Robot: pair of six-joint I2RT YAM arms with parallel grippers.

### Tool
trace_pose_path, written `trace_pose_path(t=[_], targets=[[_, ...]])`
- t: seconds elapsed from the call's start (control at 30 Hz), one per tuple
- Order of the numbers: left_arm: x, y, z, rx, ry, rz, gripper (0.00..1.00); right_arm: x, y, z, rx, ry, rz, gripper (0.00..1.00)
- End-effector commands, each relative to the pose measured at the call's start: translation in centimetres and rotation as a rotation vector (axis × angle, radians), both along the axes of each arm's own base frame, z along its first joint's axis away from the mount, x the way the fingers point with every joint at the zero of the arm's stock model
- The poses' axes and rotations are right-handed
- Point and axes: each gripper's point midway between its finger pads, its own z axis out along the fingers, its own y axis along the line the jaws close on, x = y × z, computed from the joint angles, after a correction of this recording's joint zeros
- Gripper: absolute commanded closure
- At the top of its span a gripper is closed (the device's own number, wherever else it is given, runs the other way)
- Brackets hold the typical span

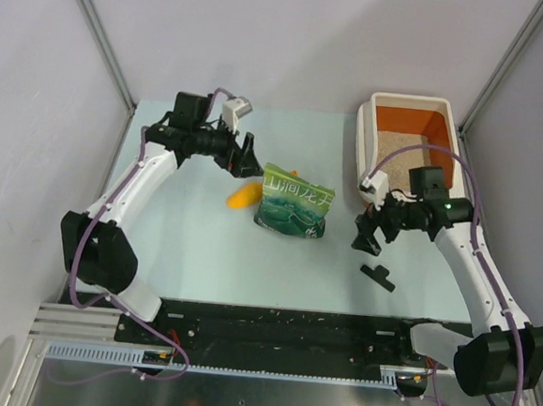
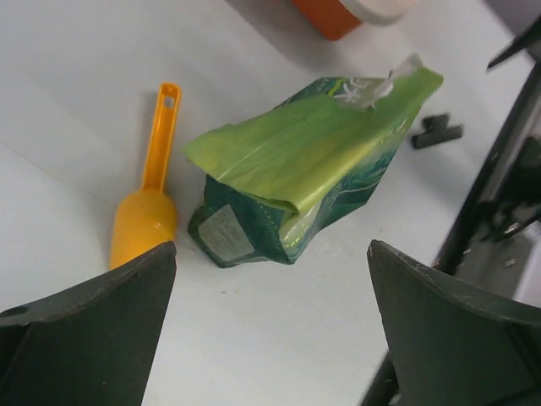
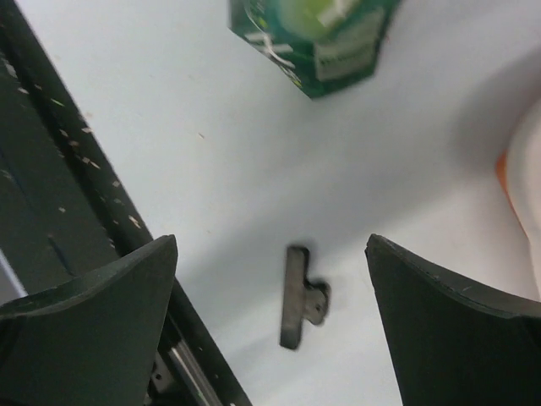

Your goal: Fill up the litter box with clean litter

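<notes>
- Left gripper [image 1: 245,156] [image 2: 270,279]: I see both jaws spread wide with nothing between them. It hangs above the table [image 1: 202,245], pointed toward the green bag [image 1: 295,203] [image 2: 296,178].
- Right gripper [image 1: 370,237] [image 3: 270,245]: the jaws are spread wide and hold nothing. It hangs above a black clip [image 1: 377,275] [image 3: 297,298], which lies flat on the table clear of both fingers.
- Green bag: it sits near mid-table, between the two grippers. In the left wrist view its pale green top is folded over.
- Yellow-orange scoop [image 1: 244,197] [image 2: 148,211]: it lies on the table just beside the bag, on the left arm's side, with its handle pointing away from the left wrist camera.
- Litter box [image 1: 364,126]: it stands at the far right corner of the table, beyond the right arm and well apart from the bag.
- Clean litter [image 1: 398,142]: I note pale granules across the box floor. The orange inner wall is bare along the right side.
</notes>
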Motion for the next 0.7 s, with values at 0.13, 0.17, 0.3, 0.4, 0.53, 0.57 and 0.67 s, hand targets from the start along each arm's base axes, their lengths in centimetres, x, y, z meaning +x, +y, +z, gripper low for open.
trace_pose_path(t=[0.13,0.17,0.3,0.4,0.53,0.57,0.67], targets=[[1.4,-2.1,1.0,-0.330,0.487,0.198,0.00,3.7,5.3,4.2,0.172,0.006,-0.091,0.00],[1.4,-2.3,0.8,-0.347,0.517,0.194,0.00,4.3,5.5,4.9,0.178,-0.012,-0.088,0.00],[1.4,-3.8,0.3,-0.442,0.674,0.168,0.00,5.6,5.9,4.5,0.139,-0.018,-0.082,0.00],[1.8,-4.9,-0.3,-0.488,0.752,0.159,0.00,6.1,6.0,4.4,0.125,-0.026,-0.087,0.00],[2.0,-6.6,0.5,-0.522,0.781,0.084,0.07,6.5,5.9,4.6,0.119,-0.030,-0.102,0.01],[1.9,-6.9,0.8,-0.527,0.788,0.065,0.09,6.6,5.8,4.5,0.113,-0.034,-0.106,0.01],[1.3,-7.8,1.8,-0.542,0.788,-0.011,0.17,7.0,5.7,4.9,0.109,-0.055,-0.116,0.01]])
